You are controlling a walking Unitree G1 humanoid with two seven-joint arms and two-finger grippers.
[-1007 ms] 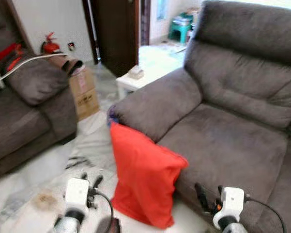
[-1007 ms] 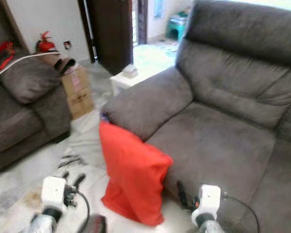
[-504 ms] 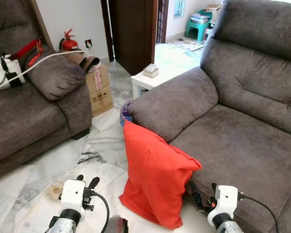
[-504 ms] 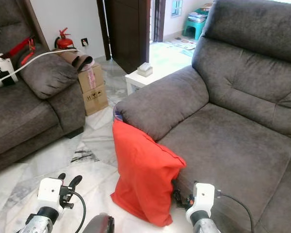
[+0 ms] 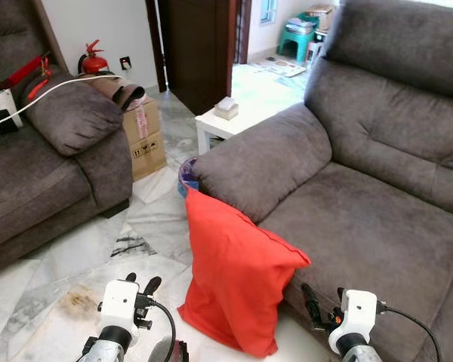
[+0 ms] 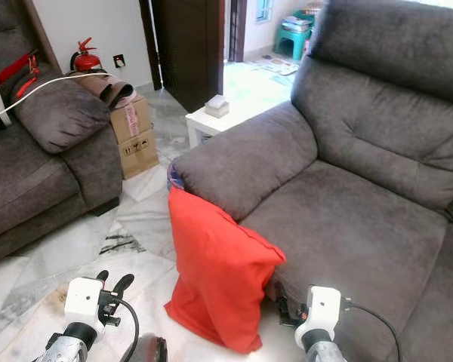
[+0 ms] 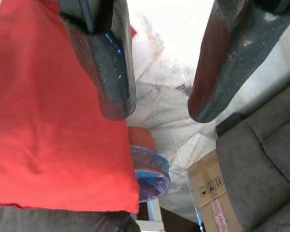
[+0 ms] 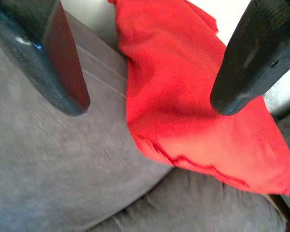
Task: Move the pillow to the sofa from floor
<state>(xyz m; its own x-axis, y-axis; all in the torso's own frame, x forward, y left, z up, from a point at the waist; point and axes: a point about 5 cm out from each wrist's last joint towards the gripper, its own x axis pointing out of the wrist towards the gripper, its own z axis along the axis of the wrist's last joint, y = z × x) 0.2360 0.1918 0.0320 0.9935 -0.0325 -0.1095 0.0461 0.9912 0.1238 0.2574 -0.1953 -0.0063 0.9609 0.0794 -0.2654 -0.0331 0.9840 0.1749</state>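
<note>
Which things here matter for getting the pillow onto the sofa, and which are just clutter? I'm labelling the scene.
Part of the job:
red pillow, standing on the floor against the sofa front
sofa
left end effector, open
right end effector, open

Lying about:
cardboard box
fire extinguisher
white side table
second sofa

I see pale marble floor (image 5: 75, 264) between a second grey couch (image 5: 38, 173) and a white side table (image 5: 226, 124). A cardboard box (image 5: 146, 139) sits near a dark wooden door (image 5: 192, 45), daylight beyond it.
</note>
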